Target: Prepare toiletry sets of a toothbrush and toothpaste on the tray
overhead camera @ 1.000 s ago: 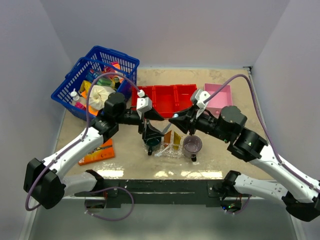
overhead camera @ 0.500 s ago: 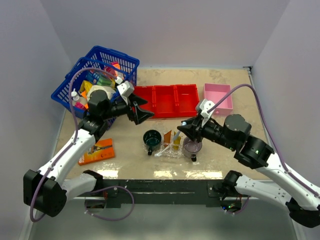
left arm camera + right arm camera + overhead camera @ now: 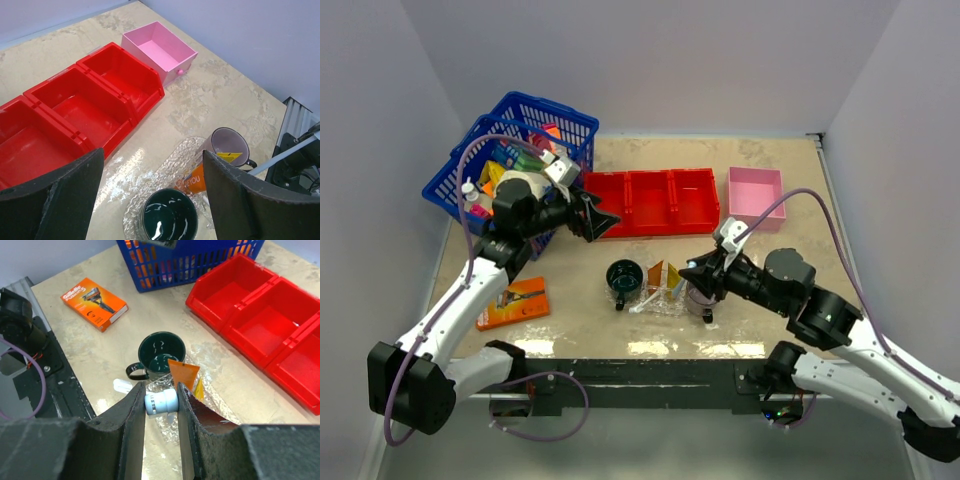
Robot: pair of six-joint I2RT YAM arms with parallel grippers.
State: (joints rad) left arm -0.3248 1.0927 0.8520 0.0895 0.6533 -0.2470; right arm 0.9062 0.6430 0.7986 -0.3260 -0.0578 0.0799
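Beige marbled tabletop (image 3: 770, 160); the right gripper (image 3: 160, 390) pinches what's probably a pale toothpaste tube by one end, its length slanting down to the clear tray (image 3: 167, 162), beside the orange tube (image 3: 182, 374). The left gripper (image 3: 605, 220), spread wide, sits farther off.

Table (image 3: 770, 170) bears basket (image 3: 555, 108), red bin (image 3: 650, 173), pink box (image 3: 756, 192), tray (image 3: 160, 172), razor pack (image 3: 513, 303).

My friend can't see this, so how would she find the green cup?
Find the long red bin in the middle of the table. Just in front of it lies a clear bumpy tray with a cup at each end. The green cup is at the left end, dark and shiny inside, while the other cup is purple.
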